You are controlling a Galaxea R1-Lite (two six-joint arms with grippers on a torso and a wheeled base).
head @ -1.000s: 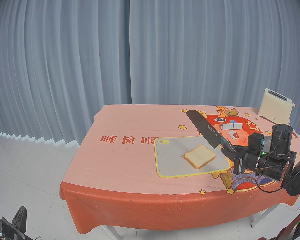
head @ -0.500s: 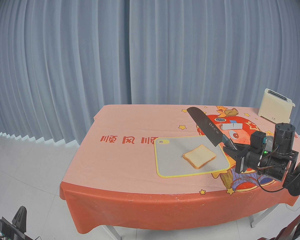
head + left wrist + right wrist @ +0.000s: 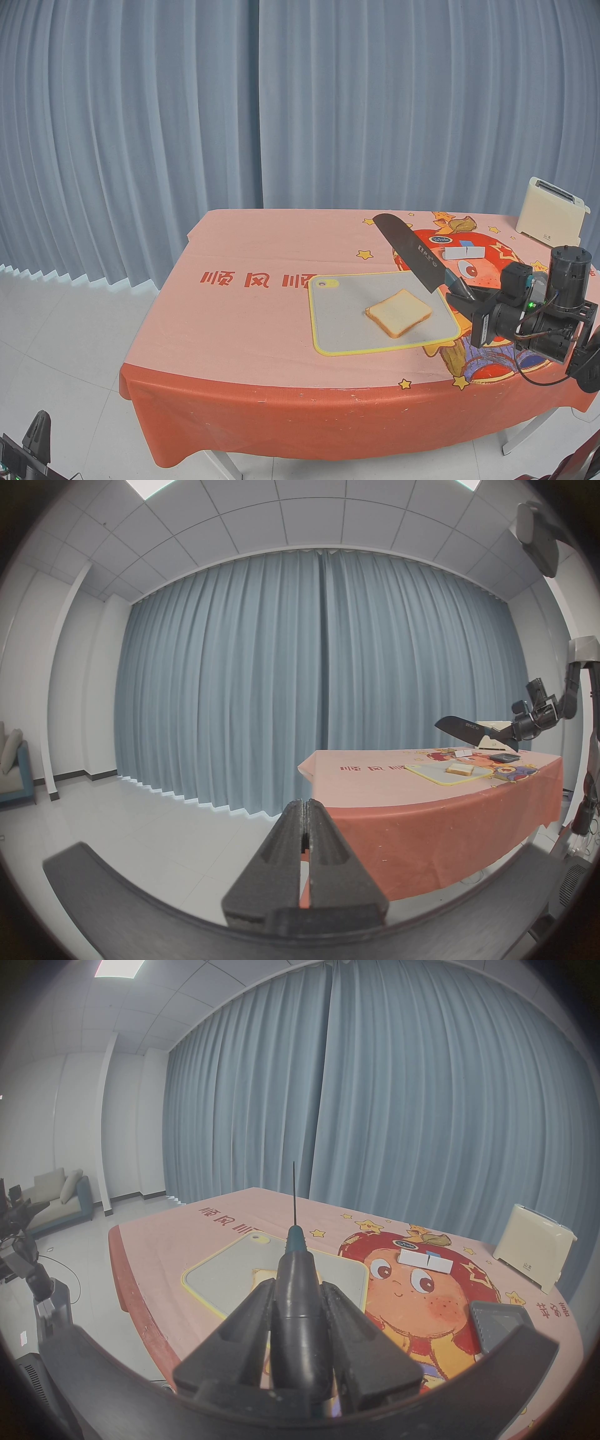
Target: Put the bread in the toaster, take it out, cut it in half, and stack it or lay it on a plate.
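Over the counter [image 3: 250,325], right end effector [image 3: 458,297] pinching the knife [image 3: 409,252] edged back from the cutting board [image 3: 340,319], bread [image 3: 399,312] uncut.

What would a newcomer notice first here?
The big dark knife, clamped in the right gripper and held in the air by the far right corner of the cutting board. Next, the uncut slice of bread on that board, and the cream toaster at the far right of the table.
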